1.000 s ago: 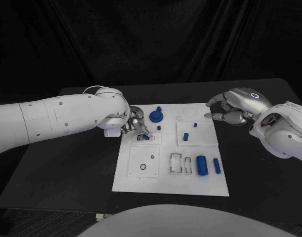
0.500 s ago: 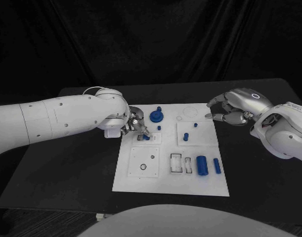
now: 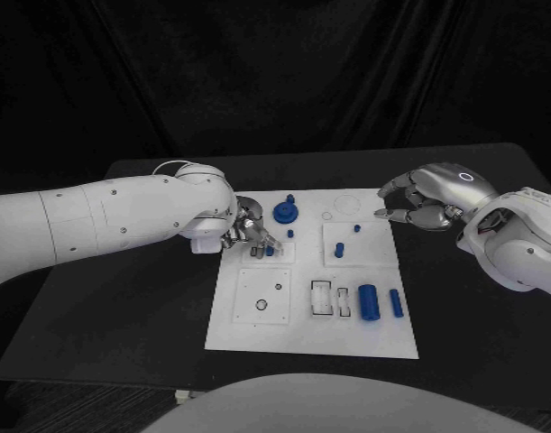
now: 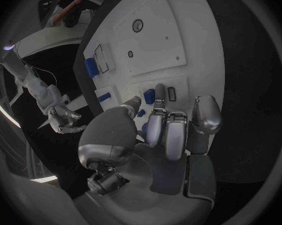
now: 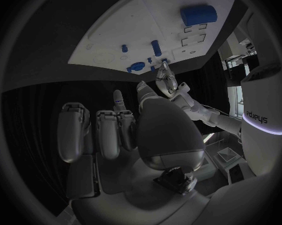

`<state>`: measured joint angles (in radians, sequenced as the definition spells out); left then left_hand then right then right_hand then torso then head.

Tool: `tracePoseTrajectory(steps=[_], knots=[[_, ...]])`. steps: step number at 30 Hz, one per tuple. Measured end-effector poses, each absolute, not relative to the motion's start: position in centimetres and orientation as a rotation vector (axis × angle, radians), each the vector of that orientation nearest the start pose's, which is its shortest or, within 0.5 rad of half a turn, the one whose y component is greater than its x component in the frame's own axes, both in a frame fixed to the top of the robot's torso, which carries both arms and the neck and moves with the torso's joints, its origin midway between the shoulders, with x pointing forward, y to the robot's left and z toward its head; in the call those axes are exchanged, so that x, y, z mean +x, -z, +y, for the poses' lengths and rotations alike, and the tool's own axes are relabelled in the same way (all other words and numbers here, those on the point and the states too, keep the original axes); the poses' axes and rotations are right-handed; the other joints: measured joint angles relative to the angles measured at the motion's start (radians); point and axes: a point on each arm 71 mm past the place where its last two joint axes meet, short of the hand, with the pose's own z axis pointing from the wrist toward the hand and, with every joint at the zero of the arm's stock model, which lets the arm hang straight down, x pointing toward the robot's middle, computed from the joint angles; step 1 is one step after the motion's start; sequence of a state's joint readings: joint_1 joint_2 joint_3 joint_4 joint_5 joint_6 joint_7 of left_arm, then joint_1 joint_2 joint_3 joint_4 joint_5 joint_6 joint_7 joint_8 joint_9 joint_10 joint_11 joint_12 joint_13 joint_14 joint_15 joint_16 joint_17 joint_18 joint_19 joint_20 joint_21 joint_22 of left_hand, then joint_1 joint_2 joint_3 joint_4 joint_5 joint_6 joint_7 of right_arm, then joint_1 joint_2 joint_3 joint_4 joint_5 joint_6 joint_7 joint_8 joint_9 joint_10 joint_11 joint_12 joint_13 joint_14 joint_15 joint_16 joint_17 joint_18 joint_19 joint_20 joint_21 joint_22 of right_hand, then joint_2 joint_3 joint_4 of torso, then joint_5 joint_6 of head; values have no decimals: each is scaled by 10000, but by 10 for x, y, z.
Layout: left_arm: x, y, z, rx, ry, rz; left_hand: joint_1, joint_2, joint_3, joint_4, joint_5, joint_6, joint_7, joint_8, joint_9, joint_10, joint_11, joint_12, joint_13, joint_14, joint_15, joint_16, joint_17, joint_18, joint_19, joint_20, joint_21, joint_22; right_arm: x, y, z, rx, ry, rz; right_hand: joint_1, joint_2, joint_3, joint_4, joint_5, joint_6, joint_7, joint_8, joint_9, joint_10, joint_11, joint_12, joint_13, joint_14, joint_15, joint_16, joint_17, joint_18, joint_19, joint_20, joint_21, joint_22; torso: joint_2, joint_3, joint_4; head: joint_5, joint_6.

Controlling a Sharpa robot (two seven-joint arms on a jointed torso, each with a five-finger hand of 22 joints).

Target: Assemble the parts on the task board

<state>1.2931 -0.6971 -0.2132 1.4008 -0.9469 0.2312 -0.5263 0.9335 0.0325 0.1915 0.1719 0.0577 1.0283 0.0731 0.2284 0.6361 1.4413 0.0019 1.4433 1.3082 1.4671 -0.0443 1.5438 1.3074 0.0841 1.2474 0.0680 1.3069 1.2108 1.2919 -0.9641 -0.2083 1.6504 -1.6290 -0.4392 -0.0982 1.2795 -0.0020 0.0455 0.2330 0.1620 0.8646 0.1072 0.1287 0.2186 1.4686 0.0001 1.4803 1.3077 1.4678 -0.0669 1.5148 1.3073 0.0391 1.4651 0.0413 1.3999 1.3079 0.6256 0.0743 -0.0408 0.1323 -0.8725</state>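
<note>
The white task board lies in the middle of the black table. My left hand is low over the board's far left part, its thumb and a finger just above a small blue part at a small square plate; the left wrist view shows that part beyond the fingertips. Close behind it stands a blue gear-like part. My right hand hovers by the board's far right corner, fingers loosely curled and holding nothing.
More blue parts are on the board: a short peg, a taller peg, a thick cylinder and a thin bar near rectangular slots. Black table surrounds the board.
My left hand's fingers have shifted slightly over the small blue part. The right hand has barely drifted.
</note>
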Motion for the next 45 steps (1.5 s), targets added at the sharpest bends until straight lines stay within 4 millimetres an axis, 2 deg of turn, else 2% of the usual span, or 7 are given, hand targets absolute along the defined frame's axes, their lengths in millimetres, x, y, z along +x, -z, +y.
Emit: tracePoseTrajectory(steps=[5, 8, 13, 22, 27, 35, 45], knots=[[481, 254, 185, -1132, 3644, 25243, -207, -29, -416, 295, -25, 410, -125, 243, 335, 0, 0, 0, 0, 0, 0, 0, 0, 0, 0, 0, -41, 47, 450, 184, -220, -3544, -5669, 15614, 24, 23, 0, 0, 39, 0, 0, 0, 0, 0, 0, -39, 0, 0, 0, 0, 0, 0, 0, 0, 0, -1, 0, -4, 0, 1, 0], [480, 255, 185, -1132, 3635, 25260, -204, -26, -687, 406, -25, 474, -195, 656, 990, 4, -105, 0, 0, -4, -4, 0, 0, 1, 7, -6, -79, 114, 450, 185, -220, -3542, -5662, 15646, 23, 23, 0, 0, 38, 0, 0, 0, -2, 0, 0, -39, -1, 0, 0, 0, 0, 0, 0, 0, 0, -1, 0, -7, 0, -13, 0], [480, 255, 186, -1132, 3615, 25276, -28, 150, -949, 476, -25, 398, -341, 1283, 2023, 42, -144, 0, 1, -35, -114, 1, 0, 0, 93, -92, -79, 208, 450, 187, -221, -3533, -5641, 15700, 23, 23, 0, 0, 38, 0, 0, 0, -9, 0, 0, -39, -1, 0, 0, 0, 0, 0, 0, 0, 0, -2, 0, -7, 0, -23, 0], [475, 253, 194, -1309, 3677, 25192, 40, 176, -1280, 581, -25, 273, -466, 1859, 3058, 220, -319, 160, 0, -2, -219, 2, 0, -1, 316, -239, 2, 522, 450, 188, -223, -3502, -5594, 15733, 23, 23, 0, 0, 38, 35, -36, 0, -8, 0, 0, -39, -2, 0, 0, 0, 0, 0, 0, 0, 0, -2, 4, -7, 0, -30, 0], [475, 242, 205, -1629, 3730, 24749, 179, 165, -1324, 537, -25, 272, -467, 1898, 3219, 220, -319, 211, 0, -2, -219, 45, 0, -1, 401, -252, 40, 594, 450, 188, -225, -3484, -5568, 15738, 23, 23, 0, 0, 38, 35, -36, 0, -8, 0, 0, -39, -2, 0, 0, 0, 0, 0, 0, 0, 0, -3, 6, -8, -3, -57, 0], [496, 198, 224, -2121, 3929, 23286, 511, 112, -1474, 446, -25, 217, -522, 2246, 3699, 258, -356, 514, 0, -19, -308, 176, 0, 1, 580, -323, 155, 790, 450, 190, -227, -3456, -5519, 15771, 23, 22, -28, -27, 38, 35, -36, 0, -20, 0, 0, -39, -3, 0, 0, 0, 0, 0, 0, 0, 0, -4, 15, -25, -9, -83, 0], [518, 188, 235, -2331, 3838, 22766, 584, 122, -1608, 501, -25, 75, -552, 2326, 3969, 257, -355, 544, 0, -19, -308, 174, 0, 0, 615, -358, 155, 818, 450, 193, -227, -3447, -5513, 15856, 22, 22, -28, -27, 37, 36, -36, 0, -19, 0, 0, -87, -3, 0, 0, 0, 0, 0, 0, 0, 0, -4, 22, -26, -10, -74, 0]])
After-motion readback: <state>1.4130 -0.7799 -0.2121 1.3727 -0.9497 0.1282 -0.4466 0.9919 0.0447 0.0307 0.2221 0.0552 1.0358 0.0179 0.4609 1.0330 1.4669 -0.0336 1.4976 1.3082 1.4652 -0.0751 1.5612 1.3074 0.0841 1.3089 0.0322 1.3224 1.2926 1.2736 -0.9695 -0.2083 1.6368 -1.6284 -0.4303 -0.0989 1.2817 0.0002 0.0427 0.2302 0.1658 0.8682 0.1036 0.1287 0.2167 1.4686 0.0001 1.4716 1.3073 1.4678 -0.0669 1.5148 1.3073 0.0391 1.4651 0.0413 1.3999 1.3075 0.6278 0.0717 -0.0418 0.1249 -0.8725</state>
